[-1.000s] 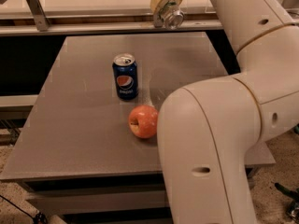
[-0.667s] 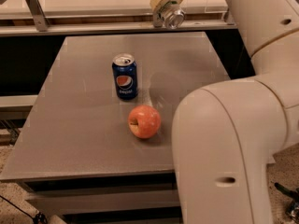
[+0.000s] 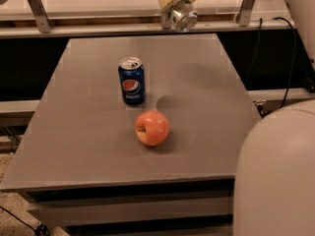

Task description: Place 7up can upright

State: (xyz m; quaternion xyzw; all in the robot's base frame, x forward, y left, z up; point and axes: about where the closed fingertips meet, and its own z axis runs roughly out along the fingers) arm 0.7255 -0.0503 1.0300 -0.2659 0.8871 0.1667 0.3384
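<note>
My gripper [image 3: 173, 1] is at the top of the camera view, above the far edge of the grey table [image 3: 88, 146]. It is shut on the 7up can [image 3: 183, 18], which it holds in the air, tilted, with its round silver end facing the camera. The can's body is mostly hidden by the gripper and no green markings show. A dark blue Pepsi can [image 3: 131, 80] stands upright on the table, left of centre.
A red apple [image 3: 152, 128] lies on the table in front of the Pepsi can. My white arm [image 3: 275, 176] fills the lower right corner. A pale counter with metal posts [image 3: 37, 6] runs behind the table. A black cable [image 3: 258, 38] hangs at the right.
My arm's large white link has swung right, uncovering the table's right half. The gripper and the can stay in almost the same spot above the far edge.
</note>
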